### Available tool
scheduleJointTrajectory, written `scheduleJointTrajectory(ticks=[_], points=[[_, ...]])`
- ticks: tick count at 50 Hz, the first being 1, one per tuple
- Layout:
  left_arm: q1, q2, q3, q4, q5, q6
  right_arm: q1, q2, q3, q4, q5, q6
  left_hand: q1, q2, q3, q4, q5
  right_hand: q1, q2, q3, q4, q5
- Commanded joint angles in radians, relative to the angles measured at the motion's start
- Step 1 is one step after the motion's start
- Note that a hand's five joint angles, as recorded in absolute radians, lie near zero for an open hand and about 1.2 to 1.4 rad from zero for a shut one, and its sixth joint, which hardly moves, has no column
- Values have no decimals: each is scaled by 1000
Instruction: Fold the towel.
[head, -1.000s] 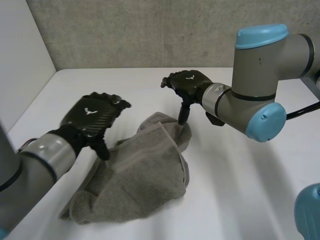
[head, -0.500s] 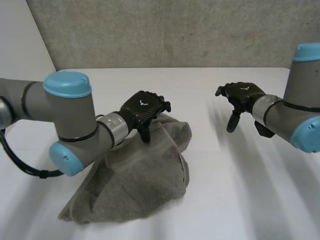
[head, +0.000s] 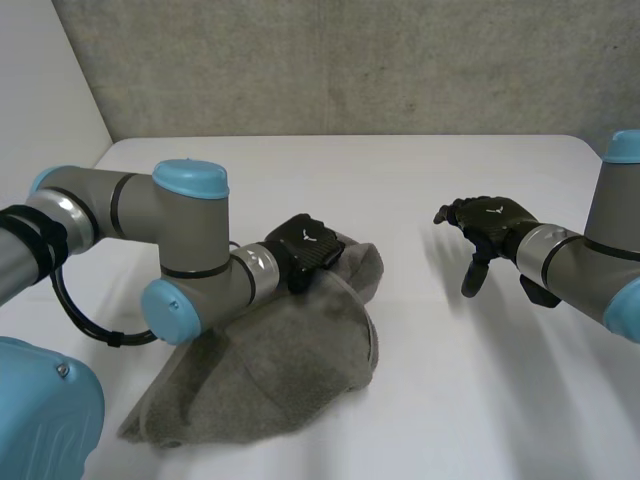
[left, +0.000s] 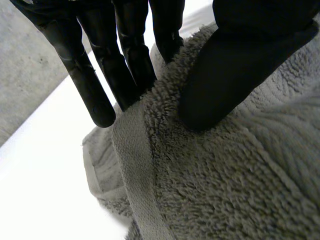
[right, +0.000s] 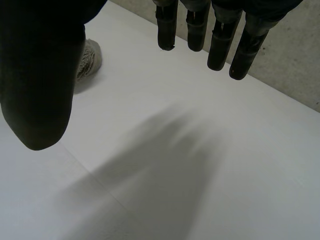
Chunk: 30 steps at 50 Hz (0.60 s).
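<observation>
A grey towel (head: 290, 360) lies crumpled in a heap on the white table (head: 470, 400), left of the middle. My left hand (head: 305, 250) sits on the towel's far top edge. In the left wrist view its thumb (left: 225, 85) presses onto the pile of the towel (left: 225, 190) and its fingers (left: 92, 85) reach down behind the hemmed edge, pinching it. My right hand (head: 490, 222) hovers over bare table to the right of the towel, apart from it, its fingers (right: 220, 45) straight and holding nothing. A bit of the towel (right: 89, 60) shows beside its thumb.
A grey wall (head: 330, 60) runs along the table's far edge and a white panel (head: 40, 110) stands at the left. My left arm (head: 190, 250) bends across the towel's left side. Bare table lies under the right hand.
My left hand swung from the towel's left side onto its far edge and closed on it. My right hand left the towel's far corner and drew away to the right.
</observation>
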Motion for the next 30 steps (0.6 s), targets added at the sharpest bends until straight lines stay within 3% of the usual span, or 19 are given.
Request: scheduleJointTrajectory(ticks=[1,6,14,25,30], points=[[-11,97,-34,3,-38,-8,4,17,-11,-8,-1,-4,251,228,234,229,247,-57,-78,-75,-90,-63],[-10,206,-126,4,-75,-8,13,41,-43,-5,-33,-4,251,228,234,229,247,-57,-78,-75,-90,-63],[7,491,-407,34,-83,-4,53,118,-233,66,-206,6,251,228,234,229,247,-57,-78,-75,-90,-63],[44,725,-631,37,-80,4,126,260,-508,192,-236,13,251,228,234,229,247,-57,-78,-75,-90,-63],[47,809,-729,46,-78,4,221,336,-579,218,-253,36,251,228,234,229,247,-57,-78,-75,-90,-63]])
